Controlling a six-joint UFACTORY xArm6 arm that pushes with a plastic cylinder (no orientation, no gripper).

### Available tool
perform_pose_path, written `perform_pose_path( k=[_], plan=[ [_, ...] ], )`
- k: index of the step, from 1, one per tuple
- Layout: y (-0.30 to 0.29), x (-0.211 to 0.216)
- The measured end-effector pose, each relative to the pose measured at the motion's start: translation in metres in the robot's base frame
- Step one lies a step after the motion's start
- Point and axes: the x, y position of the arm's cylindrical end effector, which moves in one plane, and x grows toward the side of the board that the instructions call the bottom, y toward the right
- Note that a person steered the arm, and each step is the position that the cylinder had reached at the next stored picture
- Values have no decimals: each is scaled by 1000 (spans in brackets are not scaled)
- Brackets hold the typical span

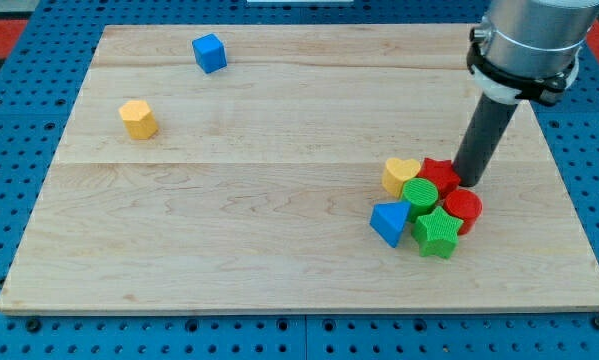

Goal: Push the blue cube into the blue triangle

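The blue cube sits near the view's top left of the wooden board. The blue triangle lies at the lower right, on the left edge of a tight cluster of blocks. My tip rests at the cluster's upper right, touching the red star and just above the red cylinder. The tip is far from the blue cube, across the board to its right and lower.
The cluster also holds a yellow heart, a green cylinder and a green star. A yellow hexagonal block sits at the left. The blue pegboard surrounds the board.
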Motion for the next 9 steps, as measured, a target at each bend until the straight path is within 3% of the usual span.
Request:
perform_pose_path(
  k=[1, 3, 7, 9],
  plan=[
    [0, 0],
    [-34, -74],
    [-253, -229],
    [-375, -270]
  ],
)
